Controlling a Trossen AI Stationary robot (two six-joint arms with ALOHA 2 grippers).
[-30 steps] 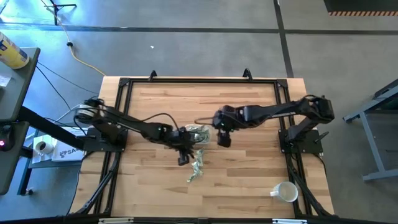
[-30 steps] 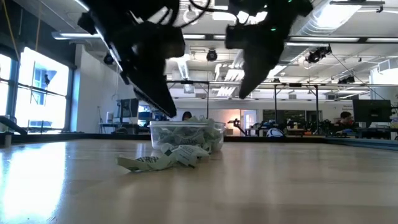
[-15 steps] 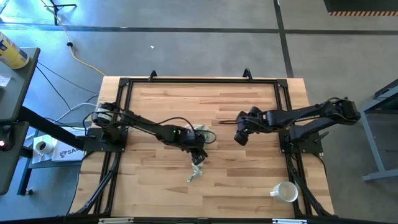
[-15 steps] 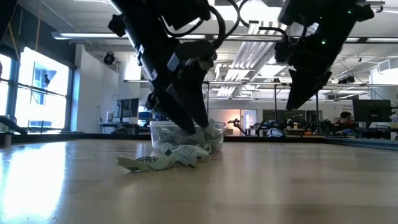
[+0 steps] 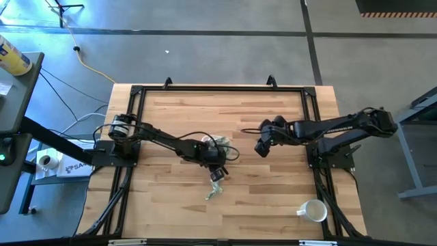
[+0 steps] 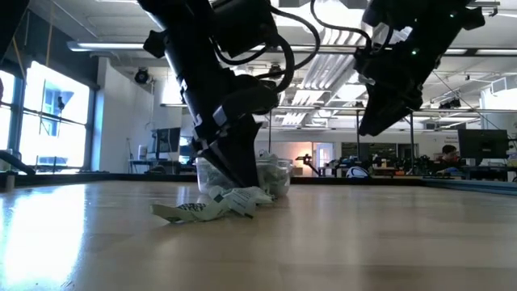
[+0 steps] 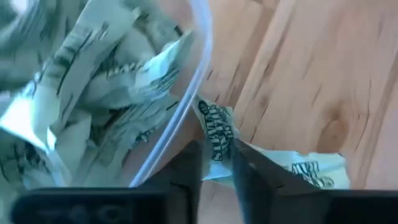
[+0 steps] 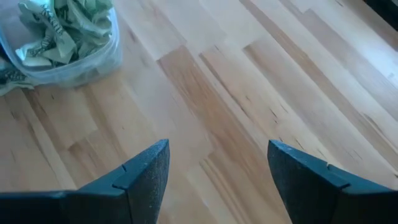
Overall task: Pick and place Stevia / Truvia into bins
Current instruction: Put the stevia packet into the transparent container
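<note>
The clear container point(image 5: 225, 146) stands mid-table, full of crumpled green-and-white Stevia packets point(image 8: 59, 28). More packets point(image 5: 215, 192) lie loose on the wood on its near side, also seen in the low view point(image 6: 198, 210). My left gripper point(image 5: 217, 172) is down at this loose pile, right by the container's wall point(image 7: 186, 93), closing on one packet. My right gripper point(image 5: 261, 146) hangs open above bare wood to the container's right, touching nothing; in the low view point(image 6: 373, 123) it is well above the table. My left gripper point(image 7: 217, 155) has one loose packet point(image 7: 214, 127) between its two fingers, just outside the container's wall. The fingers come from above, slanting down. The packet stands on edge between them; its lower part is hidden by the fingers, and a neighbouring packet point(image 7: 308, 168) lies flat on the wood.
A white mug point(image 5: 313, 210) stands upright near the table's near right corner. A black frame point(image 5: 205, 89) runs around the tabletop. Bare wood stretches to the right of the container, under my right gripper point(image 8: 217, 162).
My right gripper has drawn away from the container toward the table's right edge and stays raised and open. My left gripper has moved right, along the container's near side, and come down onto the loose packets.
</note>
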